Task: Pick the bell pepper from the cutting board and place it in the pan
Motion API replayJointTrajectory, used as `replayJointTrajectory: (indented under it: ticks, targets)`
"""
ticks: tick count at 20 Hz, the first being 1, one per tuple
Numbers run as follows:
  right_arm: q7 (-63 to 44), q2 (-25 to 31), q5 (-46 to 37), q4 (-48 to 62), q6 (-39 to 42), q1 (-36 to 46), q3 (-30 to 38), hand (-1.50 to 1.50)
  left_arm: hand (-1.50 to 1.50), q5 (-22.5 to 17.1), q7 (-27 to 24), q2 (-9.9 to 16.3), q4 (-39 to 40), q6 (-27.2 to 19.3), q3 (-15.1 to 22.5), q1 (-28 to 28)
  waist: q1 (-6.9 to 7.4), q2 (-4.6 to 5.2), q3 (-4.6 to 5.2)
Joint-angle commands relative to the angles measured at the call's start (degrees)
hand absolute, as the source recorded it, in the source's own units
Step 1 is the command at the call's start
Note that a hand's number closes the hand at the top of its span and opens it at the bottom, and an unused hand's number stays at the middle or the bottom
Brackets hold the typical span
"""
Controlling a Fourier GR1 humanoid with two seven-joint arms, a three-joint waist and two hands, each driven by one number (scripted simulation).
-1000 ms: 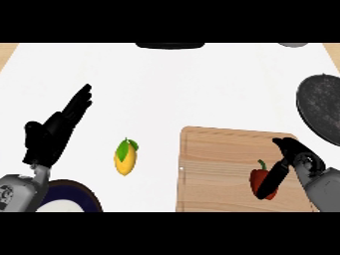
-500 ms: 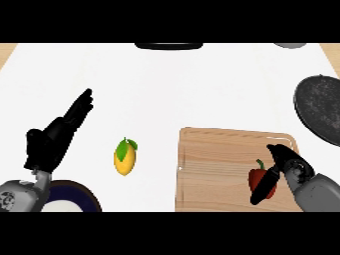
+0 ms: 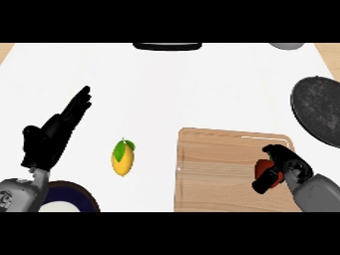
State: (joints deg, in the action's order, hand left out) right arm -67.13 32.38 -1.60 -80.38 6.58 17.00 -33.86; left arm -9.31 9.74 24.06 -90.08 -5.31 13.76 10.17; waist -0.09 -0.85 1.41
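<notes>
A red bell pepper (image 3: 261, 168) lies on the right part of the wooden cutting board (image 3: 217, 169). My right hand (image 3: 281, 167) curls round it from the right, hiding most of it. The dark round pan (image 3: 327, 112) sits at the right edge, beyond the board. My left hand (image 3: 55, 132) rests open at the left with its fingers pointing up and away.
A yellow mango with a green leaf (image 3: 123, 157) lies left of the board. A dark blue plate (image 3: 73, 199) shows at the lower left by my left forearm. A black object (image 3: 167, 46) and a grey one (image 3: 286, 46) sit at the far edge.
My right hand has closed its fingers round the pepper and shifted slightly. The left hand has barely moved.
</notes>
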Motion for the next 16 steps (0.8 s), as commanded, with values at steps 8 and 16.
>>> replayJointTrajectory:
  ticks: [8,16]
  targets:
    - [-13.54,-3.34,-7.20,-6.94,-1.14,2.72,-0.77,1.50,0.00,1.61,-2.46,-1.56,3.40,1.88,-1.74,-0.18,-0.14,0.75,-1.32]
    - [28.26,11.80,-25.32,-31.46,-4.61,-2.39,-10.49,1.50,0.00,1.17,-0.30,-1.06,1.78,0.44,-2.64,-2.91,-3.65,-1.43,-1.59]
